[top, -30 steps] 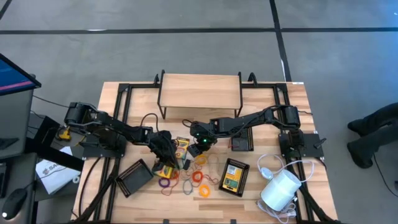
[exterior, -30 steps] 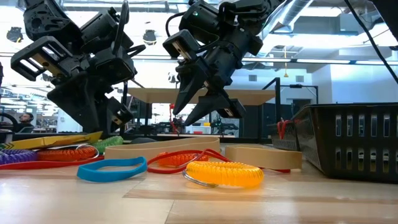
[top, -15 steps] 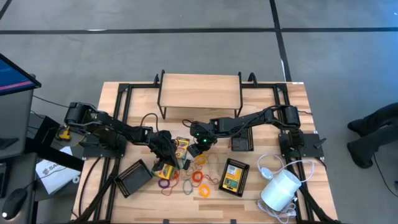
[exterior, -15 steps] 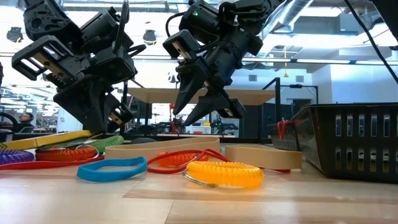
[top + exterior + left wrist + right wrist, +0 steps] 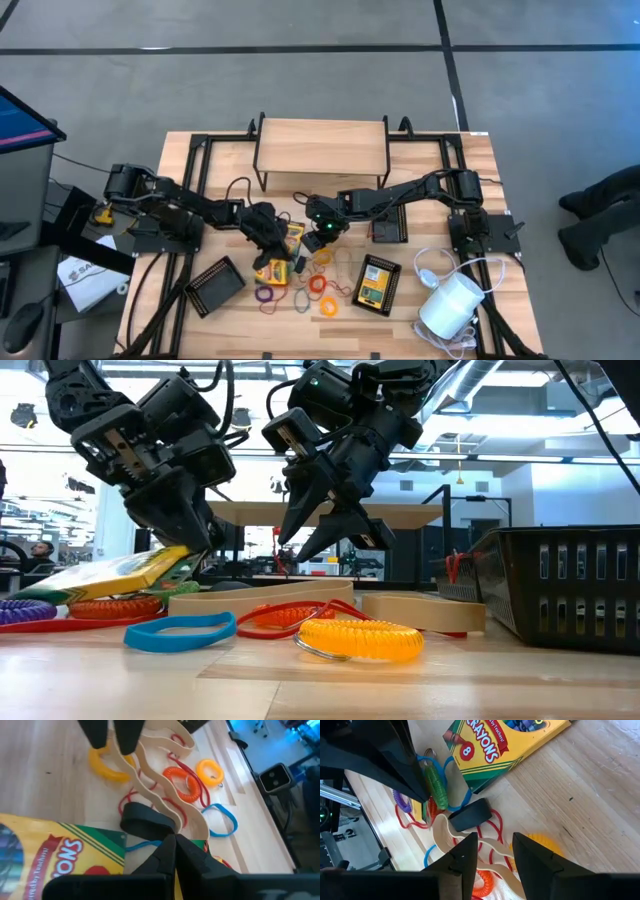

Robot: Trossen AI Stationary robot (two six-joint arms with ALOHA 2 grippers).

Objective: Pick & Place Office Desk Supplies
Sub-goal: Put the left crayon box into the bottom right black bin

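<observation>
Two grippers: both seen above the scattered supplies.
Orange coil point(image 5: 360, 639): lay nearest, on the table point(image 5: 420, 690), untouched.
Crayon box point(image 5: 110, 575): flat a second earlier, now tilted, one end lifted.
Left gripper point(image 5: 192, 535): fingers pressed together on the box's raised edge; a pickup was judged begun.
Right gripper point(image 5: 335, 525): held spread, empty, above the loops, just beside the left.

Both arms are black and blocky, with thin black cables; the right arm point(image 5: 400, 192) has a small green light
</observation>
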